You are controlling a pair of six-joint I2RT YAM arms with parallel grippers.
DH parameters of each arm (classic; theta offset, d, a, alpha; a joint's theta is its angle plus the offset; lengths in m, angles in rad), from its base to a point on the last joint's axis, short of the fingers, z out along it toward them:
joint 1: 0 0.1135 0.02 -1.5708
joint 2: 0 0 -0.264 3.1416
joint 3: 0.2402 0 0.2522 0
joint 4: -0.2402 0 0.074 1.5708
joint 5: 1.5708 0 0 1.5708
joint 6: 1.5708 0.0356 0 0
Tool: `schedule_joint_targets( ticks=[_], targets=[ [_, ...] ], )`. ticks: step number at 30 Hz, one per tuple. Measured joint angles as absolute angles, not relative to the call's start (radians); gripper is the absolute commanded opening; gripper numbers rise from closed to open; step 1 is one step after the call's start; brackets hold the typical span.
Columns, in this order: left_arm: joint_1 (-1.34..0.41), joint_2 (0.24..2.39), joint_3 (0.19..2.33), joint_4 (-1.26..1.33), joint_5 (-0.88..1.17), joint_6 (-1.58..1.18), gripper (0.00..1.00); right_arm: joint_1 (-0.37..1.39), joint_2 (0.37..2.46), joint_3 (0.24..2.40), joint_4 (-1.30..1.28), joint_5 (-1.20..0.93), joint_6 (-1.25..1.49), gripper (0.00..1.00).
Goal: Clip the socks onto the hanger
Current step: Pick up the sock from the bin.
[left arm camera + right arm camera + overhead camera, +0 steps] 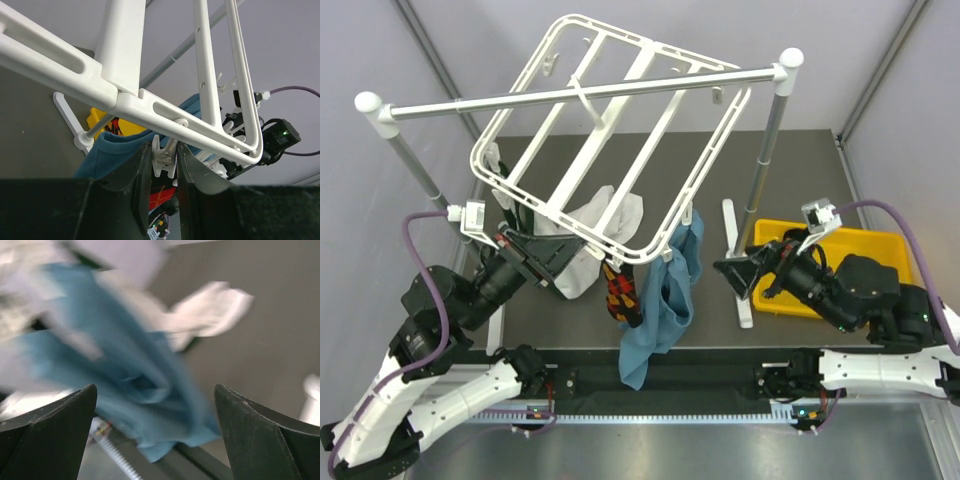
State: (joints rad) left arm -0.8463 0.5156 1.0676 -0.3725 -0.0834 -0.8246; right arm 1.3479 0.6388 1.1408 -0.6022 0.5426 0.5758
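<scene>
Left tool (164, 167) is pinching a clip (163, 152) on the near edge of the hanger (125, 50), with the sock (623, 292) dangling right under it. Right tool (155, 390) is hanging wide open, with nothing in it.

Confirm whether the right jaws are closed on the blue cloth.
No, the right jaws stand wide open, with the blue cloth hanging beyond them.
</scene>
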Motion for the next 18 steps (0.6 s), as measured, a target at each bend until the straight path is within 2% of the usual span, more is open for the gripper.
schedule_joint_targets(
  ticks=[4,8,12,16,18],
  targets=[
    [-0.846,0.511,1.068,-0.377,-0.083,-0.824,0.0,1.347,0.632,1.106,-0.872,0.912,0.813,0.85],
    [-0.846,0.511,1.068,-0.377,-0.076,-0.822,0.0,1.287,0.642,1.066,-1.146,1.106,1.153,0.79],
    [-0.846,0.517,1.068,-0.376,-0.066,-0.823,0.0,1.115,0.664,1.037,-1.251,1.167,1.242,0.8],
    [-0.846,0.527,1.067,-0.376,-0.055,-0.825,0.0,0.906,0.71,0.974,-1.17,1.128,1.111,0.82],
    [-0.846,0.526,1.067,-0.376,-0.053,-0.825,0.0,0.72,0.736,0.907,-1.066,1.032,0.996,0.82]
  ],
)
